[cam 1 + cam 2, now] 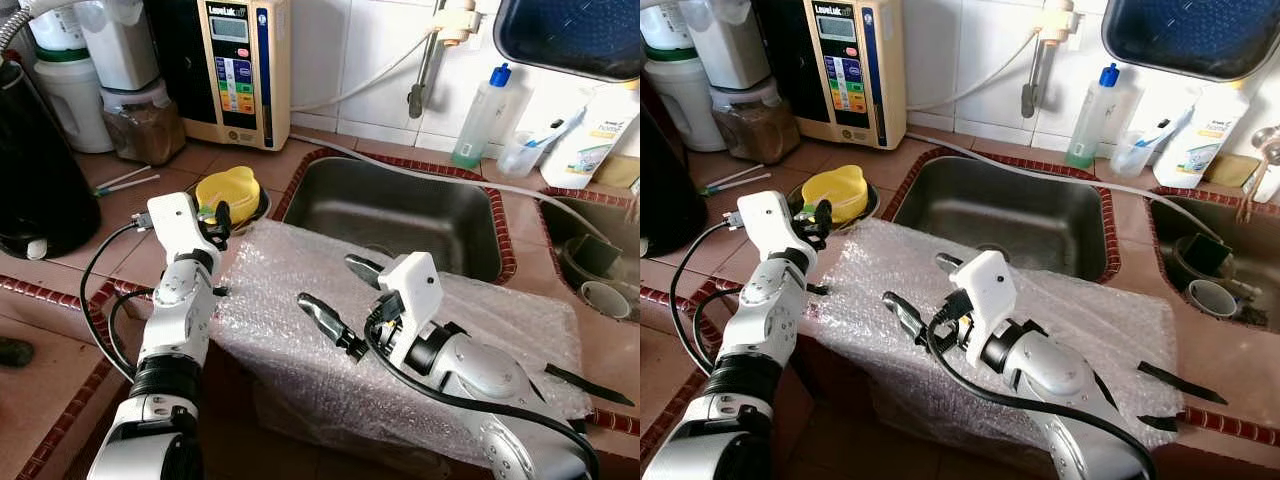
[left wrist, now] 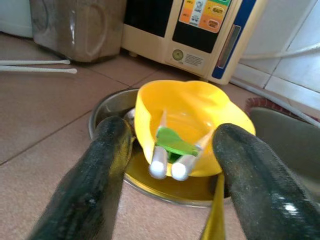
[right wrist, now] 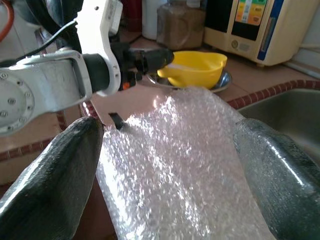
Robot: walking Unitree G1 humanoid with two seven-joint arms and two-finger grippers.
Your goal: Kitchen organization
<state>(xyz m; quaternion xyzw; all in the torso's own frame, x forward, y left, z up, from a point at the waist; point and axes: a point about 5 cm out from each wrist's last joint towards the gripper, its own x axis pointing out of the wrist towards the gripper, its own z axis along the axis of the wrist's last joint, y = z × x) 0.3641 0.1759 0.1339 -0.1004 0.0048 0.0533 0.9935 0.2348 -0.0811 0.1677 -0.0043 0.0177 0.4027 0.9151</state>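
While the yellow bowl [image 1: 228,192] sat in a steel dish [image 2: 107,107] on the desk [image 1: 60,330] beside the sink [image 1: 400,212], the left end effector [image 1: 213,224] stood released before it, apparently for grasping, and the right end effector [image 1: 340,297] hovered released over bubble wrap [image 1: 290,330].

- The steel dish [image 2: 107,112] lies mostly hidden under the yellow bowl [image 2: 190,117] sitting in it; only its rim shows.
- What the green and white piece [image 2: 172,150] inside that bowl is, I can't tell.
- The bubble wrap [image 1: 330,300] covers the worktop's front edge and part of the sink [image 1: 400,215] rim.
- The dark blue tray [image 1: 570,35] is cut off by the top edge.
- The black appliance [image 1: 35,185] runs off the left edge.
- Small print on the water ioniser [image 1: 235,65] is too small to read.
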